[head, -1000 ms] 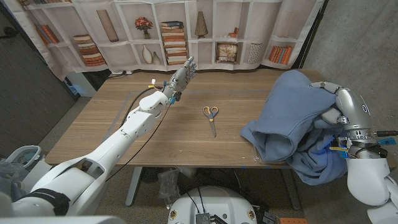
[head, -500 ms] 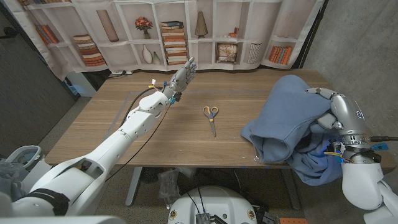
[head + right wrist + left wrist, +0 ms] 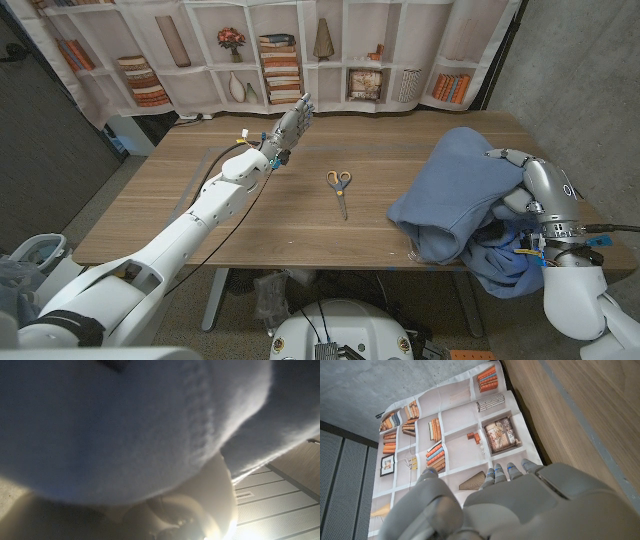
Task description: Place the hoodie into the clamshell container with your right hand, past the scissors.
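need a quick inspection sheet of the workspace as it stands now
surface: wooden table, bare across the middle and left
job's things: blue hoodie bunched at the table's right end, part hanging over the near edge; scissors flat near the middle, apart from the hoodie; clamshell container: nothing seen
clutter: nothing seen
hands: right hand grips the hoodie; left hand raised over the far side, fingers straight, holding nothing
cables: black cable looping along the left forearm
surroundings: bookshelf-print backdrop behind the table, grey wall on the right
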